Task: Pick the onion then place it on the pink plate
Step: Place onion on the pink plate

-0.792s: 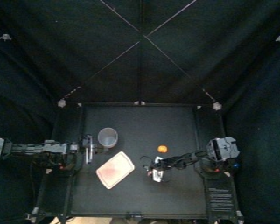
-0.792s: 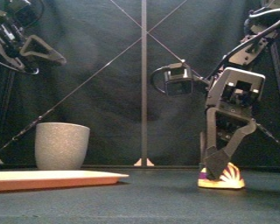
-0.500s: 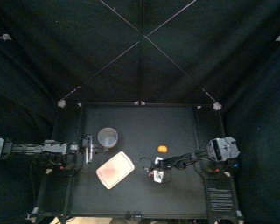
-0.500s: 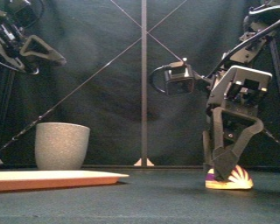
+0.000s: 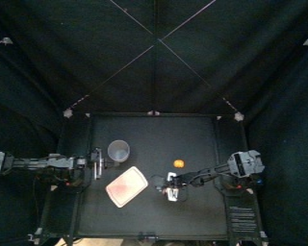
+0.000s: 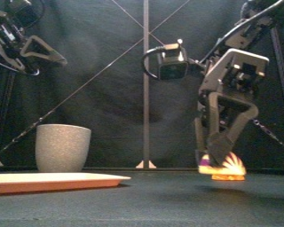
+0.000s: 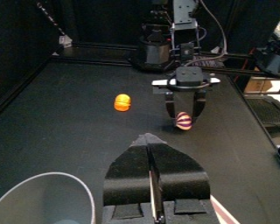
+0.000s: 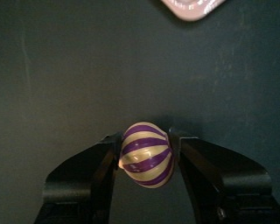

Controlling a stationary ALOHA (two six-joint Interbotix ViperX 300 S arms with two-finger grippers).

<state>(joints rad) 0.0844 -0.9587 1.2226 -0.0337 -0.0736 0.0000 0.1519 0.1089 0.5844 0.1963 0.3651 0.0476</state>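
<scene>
The right gripper [image 8: 145,143] is pinching the onion [image 8: 145,157], with its two jaws pressing on the purple-and-cream striped sides, so the pick is looking as good as done. In the front view the onion is hanging at the jaw tips and seems to be riding just clear of the worktop [image 6: 145,199], though how far clear cannot be told. The pink plate [image 5: 126,185] is lying empty on the side of this gripper that faces the left arm, near but apart, with bare worktop between them; in the right wrist view its edge is showing ahead of the jaws. A small orange toy [image 5: 179,163] is sitting just behind the gripper, toward the back, and the tall grey cup [image 6: 63,146] is standing farther off, beyond the plate. The left gripper [image 7: 156,140] is resting well apart at the worktop's left side, its jaws pressed together on nothing. The placing is what is remaining: carrying the onion across over the plate, lowering it and letting go.
</scene>
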